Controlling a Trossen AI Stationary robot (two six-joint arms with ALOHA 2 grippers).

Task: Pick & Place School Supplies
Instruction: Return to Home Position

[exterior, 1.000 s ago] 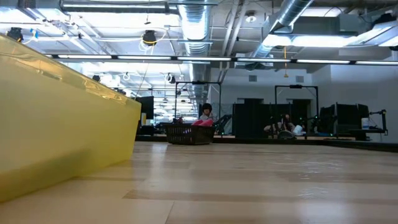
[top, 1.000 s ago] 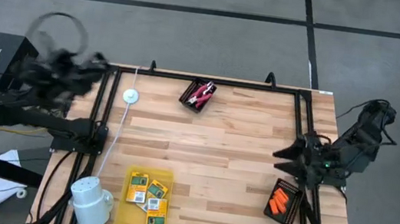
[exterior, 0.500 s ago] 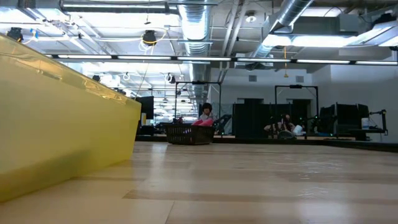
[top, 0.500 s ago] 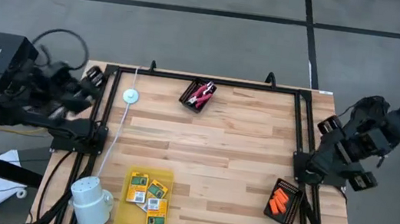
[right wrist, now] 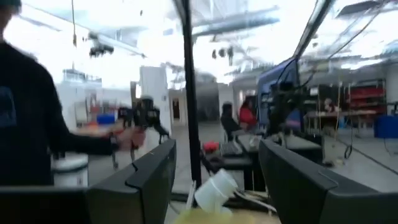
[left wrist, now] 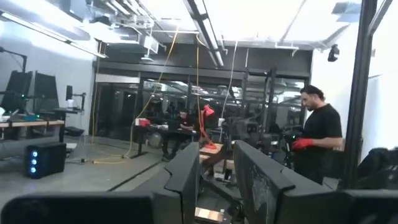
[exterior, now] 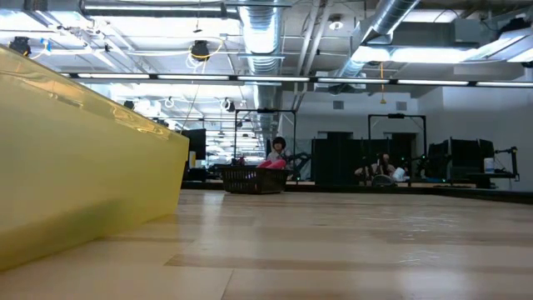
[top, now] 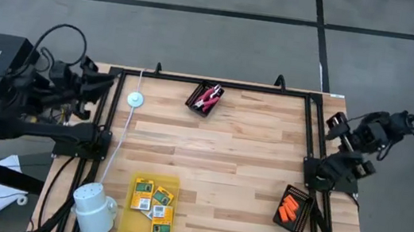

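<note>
Several yellow-and-green packets [top: 152, 202] lie flat in a yellow tray [top: 127, 222] near the table's near edge. Red-handled scissors [top: 209, 96] sit in a small black basket [top: 196, 102] by the far edge; the low view shows it far off [exterior: 252, 178]. Stubby orange pieces [top: 290, 206] lie in a black tray [top: 302, 218] at the near right corner. My left gripper [left wrist: 217, 162] stays open beyond the table's left edge [top: 106, 79]. My right gripper [right wrist: 217, 162] is open beyond the right edge [top: 336, 125]. Neither is near any of the supplies.
A white mug [top: 95, 207] stands left of the yellow tray, whose wall [exterior: 83, 167] fills the low view's left. A small white disc [top: 135, 99] with a white cord lies near the far left corner. Black frame rails run along the table's edges. People show in the room behind.
My right gripper, which reached over the table's right edge, has drawn back to the right and risen, and the arm has folded up beyond that edge. My left arm has swung about beyond the left edge and is still moving, its gripper pointing toward the table. Nothing on the table has moved.
</note>
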